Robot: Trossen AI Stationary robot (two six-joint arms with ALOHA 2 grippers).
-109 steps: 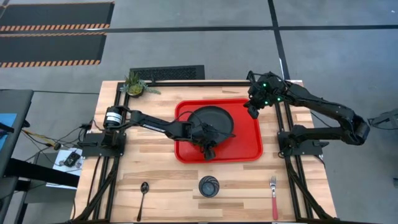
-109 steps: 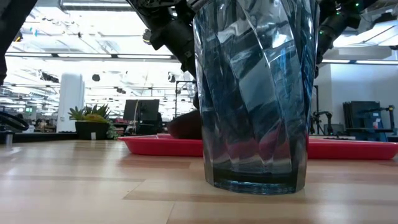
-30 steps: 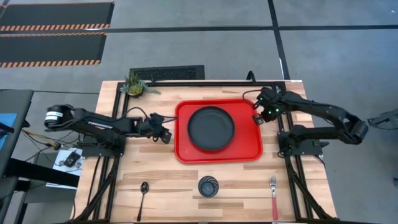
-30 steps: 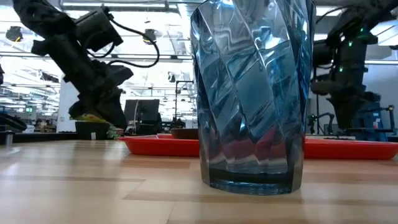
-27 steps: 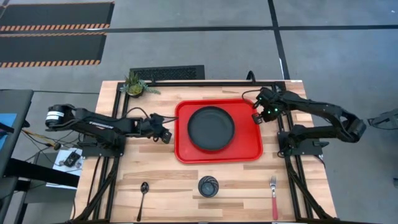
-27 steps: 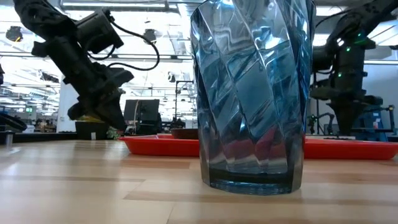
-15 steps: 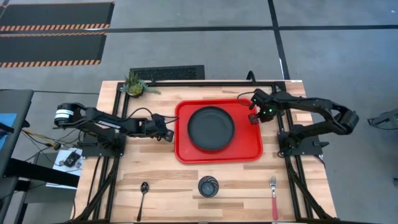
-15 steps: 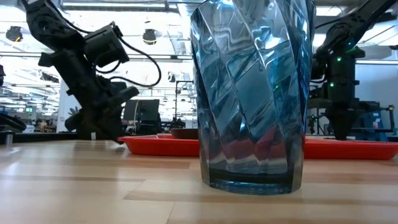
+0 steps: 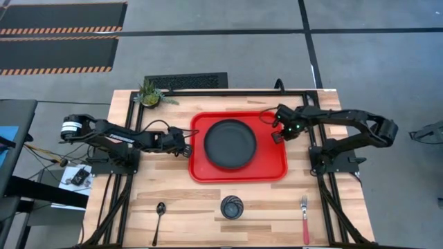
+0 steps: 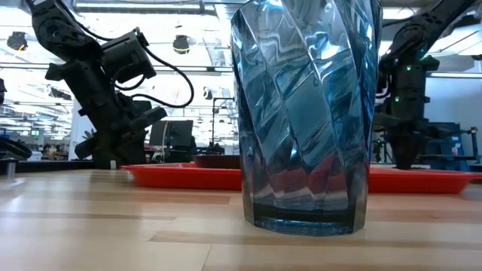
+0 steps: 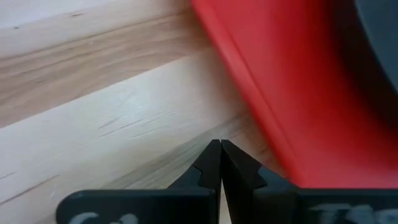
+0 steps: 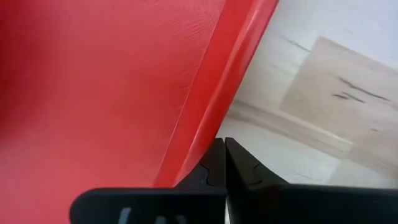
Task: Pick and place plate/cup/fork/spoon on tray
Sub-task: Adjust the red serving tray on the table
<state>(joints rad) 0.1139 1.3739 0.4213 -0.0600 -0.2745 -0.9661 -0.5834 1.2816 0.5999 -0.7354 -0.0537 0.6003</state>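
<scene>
Fingers pinched closed on both sides, right gripper (image 9: 276, 136) nudges the tray (image 9: 270, 169) leftward, plate (image 9: 229, 144) aboard; cup (image 9: 232, 207), fork (image 9: 304, 218), spoon (image 9: 160, 215) still wait on the table (image 9: 187, 197).

Even, bright overhead light with soft shadows; the cup (image 10: 305, 113) looms glossy with reflections, and the tray (image 11: 292, 106) smears, perhaps from motion blur.

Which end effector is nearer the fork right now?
Right. The right end effector sits shut at the tray's right rim, on the fork's side of the table; the left end effector sits shut at the tray's left rim.
</scene>
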